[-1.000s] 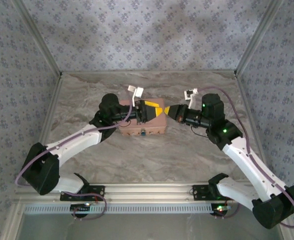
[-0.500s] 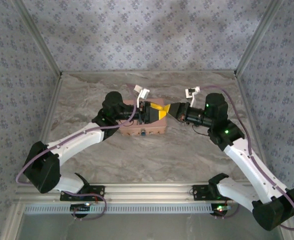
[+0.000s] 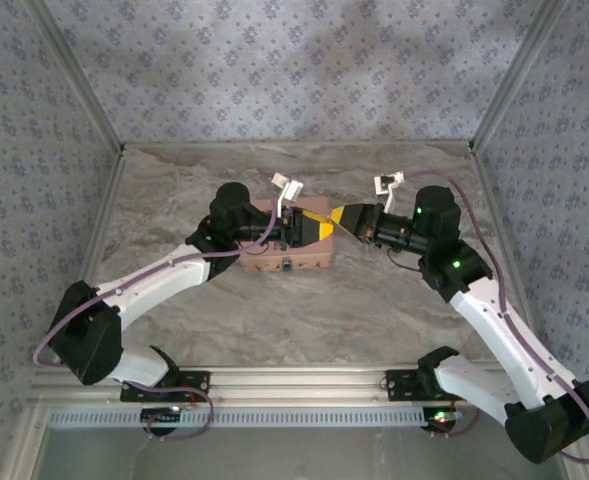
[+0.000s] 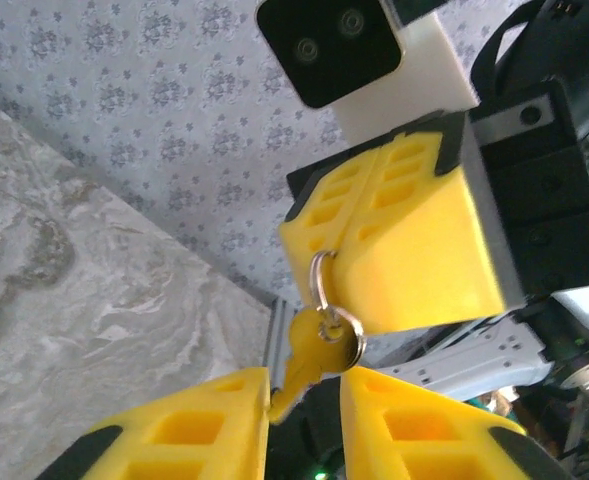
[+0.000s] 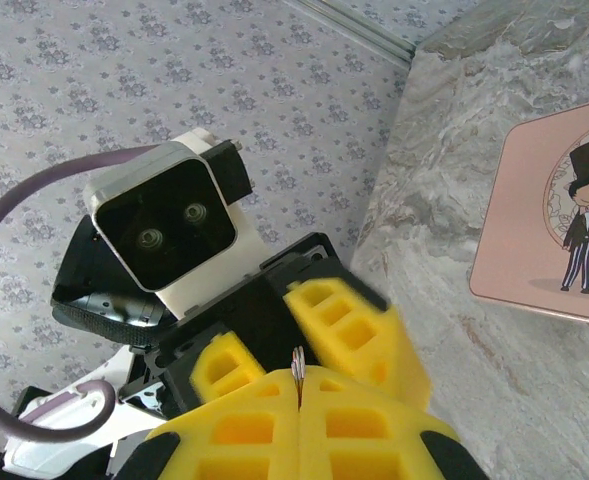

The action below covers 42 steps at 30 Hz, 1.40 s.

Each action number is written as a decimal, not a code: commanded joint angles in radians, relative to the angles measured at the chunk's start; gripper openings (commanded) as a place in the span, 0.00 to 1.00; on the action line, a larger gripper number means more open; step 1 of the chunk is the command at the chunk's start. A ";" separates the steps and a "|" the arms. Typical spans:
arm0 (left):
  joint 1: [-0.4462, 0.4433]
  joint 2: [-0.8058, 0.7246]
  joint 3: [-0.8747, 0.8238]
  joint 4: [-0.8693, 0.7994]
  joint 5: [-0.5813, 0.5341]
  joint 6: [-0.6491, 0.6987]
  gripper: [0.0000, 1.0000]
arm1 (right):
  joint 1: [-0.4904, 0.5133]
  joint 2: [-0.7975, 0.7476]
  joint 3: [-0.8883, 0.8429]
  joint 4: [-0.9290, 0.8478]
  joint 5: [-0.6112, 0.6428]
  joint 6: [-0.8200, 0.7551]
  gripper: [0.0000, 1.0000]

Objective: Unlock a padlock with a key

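One key (image 4: 310, 366), hung from clenched right gripper (image 5: 300, 376), left gripper (image 4: 304, 402) parted around it, cartoon-printed tin (image 5: 529, 205)

white arm links (image 3: 164, 275) with black joints; a purple cable (image 5: 64, 162) trails behind each wrist; the right gripper (image 5: 299, 378) has yellow, hollow-celled fingers (image 5: 244, 430).

The tin (image 3: 264, 262) sat in the middle of the bench (image 3: 374, 320), with the padlock (image 3: 287, 265) on its near side. The left pincer (image 3: 309, 228) hung over the tin, tip to tip with the right pincer (image 3: 340, 217). The key (image 4: 309, 365) hung by a ring (image 4: 313, 280) from the right pincer, between the left fingers (image 4: 214, 425).
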 commanded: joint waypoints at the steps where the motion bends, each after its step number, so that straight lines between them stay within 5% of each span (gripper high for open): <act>1: 0.002 -0.028 0.036 -0.045 -0.021 0.038 0.36 | -0.008 -0.016 0.004 0.005 -0.031 -0.001 0.00; 8: 0.010 -0.039 0.032 -0.060 -0.052 0.048 0.43 | -0.007 -0.008 0.008 -0.021 -0.034 -0.007 0.00; 13: 0.018 -0.046 0.032 -0.050 -0.071 0.049 0.64 | -0.007 0.003 0.019 -0.072 -0.031 -0.022 0.00; 16: 0.019 -0.042 0.043 -0.054 -0.063 0.054 0.67 | -0.002 0.009 0.021 -0.092 -0.025 -0.026 0.00; 42: -0.003 0.014 0.104 -0.106 -0.036 0.082 0.00 | -0.008 0.005 0.025 -0.073 -0.024 -0.014 0.00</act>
